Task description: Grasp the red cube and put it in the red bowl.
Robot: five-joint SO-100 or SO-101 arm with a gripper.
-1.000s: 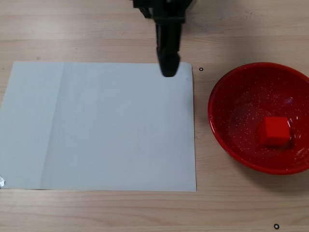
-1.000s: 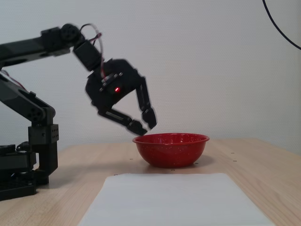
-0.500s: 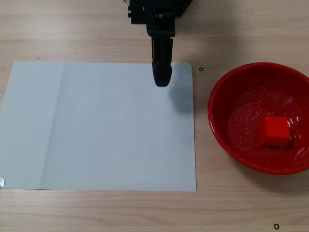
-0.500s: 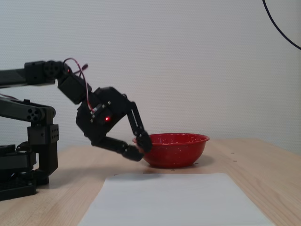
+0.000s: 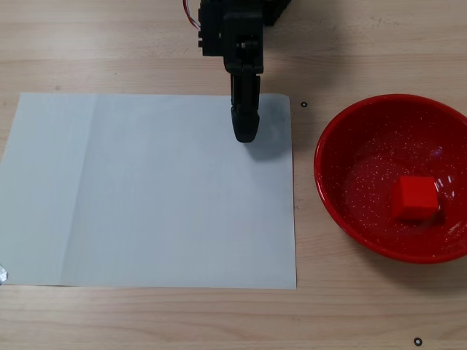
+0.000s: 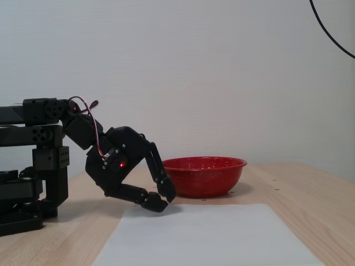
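Note:
The red cube (image 5: 414,198) lies inside the red bowl (image 5: 357,138), right of its centre, in the fixed view from above. In the fixed view from the side the red bowl (image 6: 202,177) stands on the wooden table and its wall hides the cube. My black gripper (image 5: 245,133) hangs low over the far right part of a white paper sheet, well left of the bowl. From the side the gripper (image 6: 163,200) points down with its fingertips together just above the sheet's far edge. It is shut and holds nothing.
A white paper sheet (image 5: 146,189) covers the table's middle and left. The arm's base (image 6: 33,188) stands at the left in the side view. Small black marks (image 5: 303,104) dot the wood near the bowl. A black cable (image 6: 331,34) crosses the wall's upper right corner.
The arm has folded down and back toward its base, and the gripper dropped from bowl-rim height to just above the sheet. The cube stayed in the bowl.

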